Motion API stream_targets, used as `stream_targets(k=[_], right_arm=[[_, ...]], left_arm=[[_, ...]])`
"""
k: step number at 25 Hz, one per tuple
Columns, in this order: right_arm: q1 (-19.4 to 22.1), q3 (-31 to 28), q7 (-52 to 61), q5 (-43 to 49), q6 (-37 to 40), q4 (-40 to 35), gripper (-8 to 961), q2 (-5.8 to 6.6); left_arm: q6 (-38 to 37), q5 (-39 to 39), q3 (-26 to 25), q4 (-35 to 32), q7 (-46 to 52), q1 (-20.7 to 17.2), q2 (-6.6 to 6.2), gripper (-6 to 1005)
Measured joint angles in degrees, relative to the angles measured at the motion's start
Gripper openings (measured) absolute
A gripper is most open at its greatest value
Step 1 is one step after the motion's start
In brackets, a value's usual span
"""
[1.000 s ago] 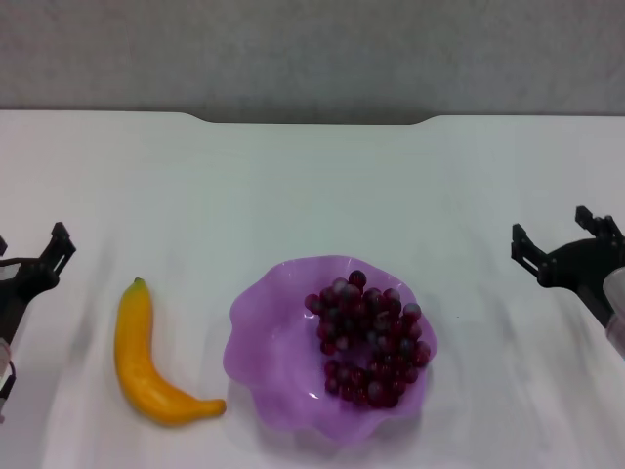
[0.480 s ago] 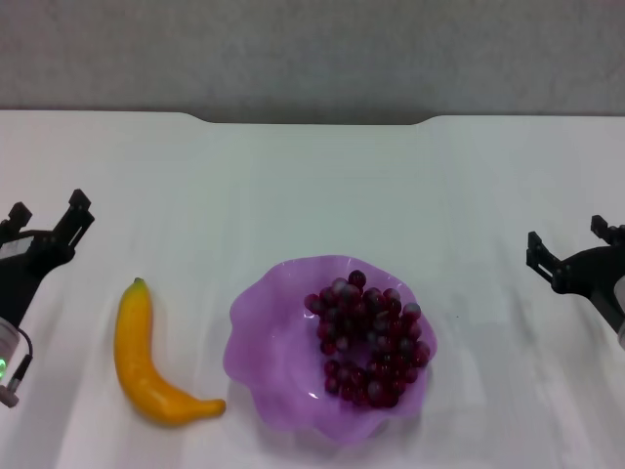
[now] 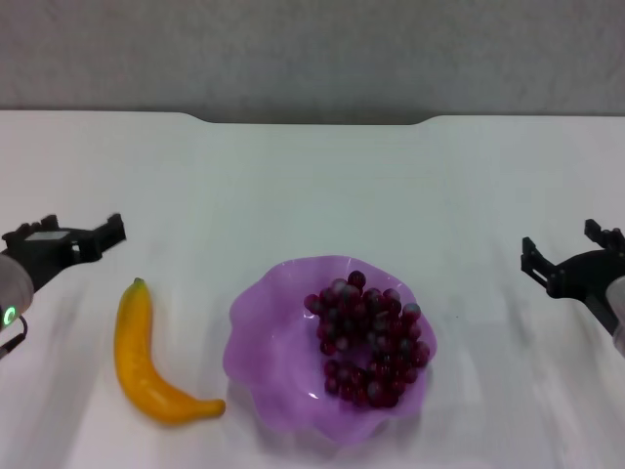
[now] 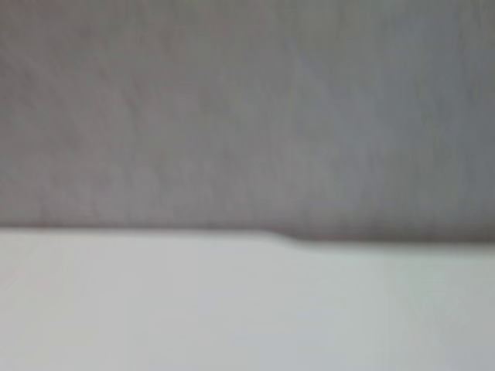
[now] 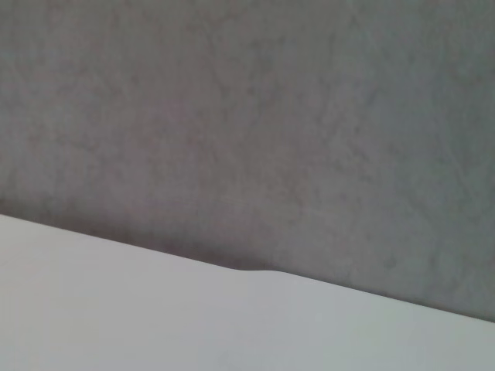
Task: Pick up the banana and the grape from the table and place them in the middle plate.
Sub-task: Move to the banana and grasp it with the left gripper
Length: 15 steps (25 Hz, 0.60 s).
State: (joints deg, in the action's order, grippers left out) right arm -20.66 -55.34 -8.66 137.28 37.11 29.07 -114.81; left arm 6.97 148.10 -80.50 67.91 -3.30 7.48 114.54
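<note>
On the counter (image 3: 322,186), near the robot's left: the banana (image 3: 146,357) lies flat on the bare white top, just beside the middle plate (image 3: 264,342) but apart from it
Banana axis: long axis runs roughly away from the robot, green tip at the far end, the near end curving in toward the plate
Grape: the grape (image 3: 368,337) bunch sits inside the plate, on its right half, so that part of the task looks done
Left pincer: the left pincer (image 3: 63,237) hangs close beyond the banana's green tip and a little to its outer side; the fruit lies toward the robot and slightly inward from it
Left pincer state: two dark fingers stand apart with nothing between them
Right pincer: the right pincer (image 3: 571,264) sits well off to the right of the plate, fingers spread and empty
Nearer arm: the left one by far, so I judge the banana is its job
What the coming move turns on: likely bringing the fingers back over the banana's far end and across its long axis
Hidden or cut off: both arms are cropped at the frame edges; the plate's near rim almost reaches the bottom edge
Wrist views: both show only counter edge and grey wall, no fruit, no plate, no fingers
Hard to tell: how high the left pincer is above the counter
</note>
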Motion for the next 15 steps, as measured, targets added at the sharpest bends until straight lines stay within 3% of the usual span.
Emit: stream_targets(k=[1,3,5,8,11,15], right_arm=[[-0.21,0.26,-0.1,0.04,-0.04,-0.03,897,-0.01],[-0.69,0.88,-0.2,0.03,-0.2,-0.13,897,-0.04],[-0.88,1.21,-0.22,-0.09,-0.49,-0.34,897,-0.06],[-1.19,1.22,-0.22,-0.24,-0.82,-0.74,897,-0.06],[-1.28,1.22,-0.06,-0.3,-0.85,-0.93,897,-0.06],[-1.3,1.2,0.14,-0.34,-0.87,-1.02,897,-0.06]], left_arm=[[6.4,1.11,-3.78,2.68,-3.84,-0.01,1.98,893],[16.3,1.25,-7.14,5.69,-7.53,0.71,2.9,893],[25.31,0.54,-8.11,6.95,-7.11,2.66,2.26,893],[34.09,1.62,-10.34,6.69,-5.3,5.3,2.29,894],[38.65,3.57,-10.68,5.67,-3.1,7.21,2.37,894],[39.38,7.38,-9.05,5.34,1.63,8.01,2.54,893]])
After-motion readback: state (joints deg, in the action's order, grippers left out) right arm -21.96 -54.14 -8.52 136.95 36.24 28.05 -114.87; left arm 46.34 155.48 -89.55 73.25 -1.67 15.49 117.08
